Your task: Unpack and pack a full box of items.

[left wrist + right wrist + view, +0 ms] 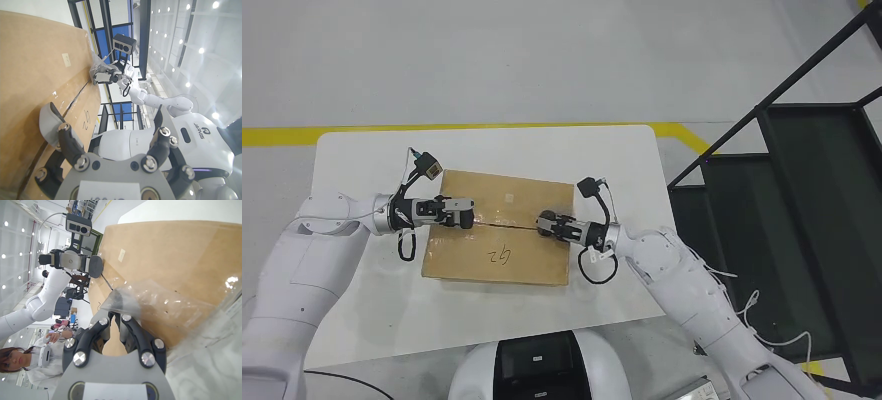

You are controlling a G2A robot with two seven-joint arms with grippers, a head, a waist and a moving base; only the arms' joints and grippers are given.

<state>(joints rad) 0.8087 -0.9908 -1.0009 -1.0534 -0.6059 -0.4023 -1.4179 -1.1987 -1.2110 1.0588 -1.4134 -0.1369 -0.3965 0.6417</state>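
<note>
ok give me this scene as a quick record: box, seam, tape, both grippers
box: brown cardboard, flaps closed, flat on the white table
seam: runs along the middle of the top, a gripper at each end
left gripper: open, one finger against the box top
right gripper: shut on clear tape
clear tape: crumpled loose end raised off the box at the right gripper's end

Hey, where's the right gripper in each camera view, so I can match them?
Top view: right gripper at the seam's end on the robot's right.
Left wrist view: right gripper at the seam's far end, pinching clear tape.
Right wrist view: right gripper close up, shut on that tape.
Shared landmark: the seam.
</note>
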